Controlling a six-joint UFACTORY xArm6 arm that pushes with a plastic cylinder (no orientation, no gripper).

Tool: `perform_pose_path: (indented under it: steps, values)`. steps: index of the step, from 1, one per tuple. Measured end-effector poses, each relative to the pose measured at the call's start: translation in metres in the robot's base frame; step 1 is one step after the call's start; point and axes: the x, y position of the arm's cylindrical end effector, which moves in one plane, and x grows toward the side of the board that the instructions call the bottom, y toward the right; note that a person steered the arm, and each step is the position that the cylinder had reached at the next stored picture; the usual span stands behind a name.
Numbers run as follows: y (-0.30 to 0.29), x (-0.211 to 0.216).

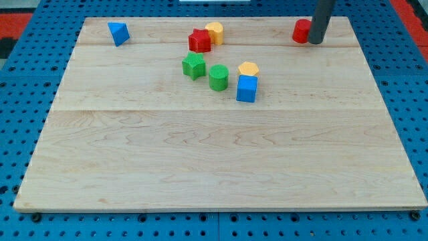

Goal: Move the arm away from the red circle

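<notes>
Camera view shows my tip (313, 42) standing right against the red circle (302, 31), which sits near the board's top right corner, close to the top edge of the wooden board (214, 167). The rod comes down from the view's top and partly covers the circle's right side, so tip and block look touching or very nearly so; I cannot tell which for certain. As for the end effector, it is a plain rod with nothing to open or close, and it holds nothing.

Judging by this, the task has hardly begun: the tip is about as close to the red circle as it can be, and the whole retreat is left to do. A move toward the board's right edge or down toward the bottom edge looks free of blocks, so a clean withdrawal seems possible without dragging the circle along.

Other blocks lie well apart from the tip. A blue triangular block (118, 33) sits near the top left corner. Toward the middle of the top edge, a red star-like block (199, 41) touches a yellow heart-shaped block. Below them, a green star-like block (194, 65) and a green cylinder (218, 77) stand side by side, with a yellow hexagonal block (248, 68) just behind a blue cube (246, 89). The board's lower half carries nothing.
</notes>
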Motion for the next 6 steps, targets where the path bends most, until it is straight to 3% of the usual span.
perform_pose_path:
  steps: [1, 3, 5, 6]
  values:
    - [-0.009, 0.002]
    - [-0.105, 0.014]
    - [-0.124, 0.016]
    - [-0.170, 0.030]
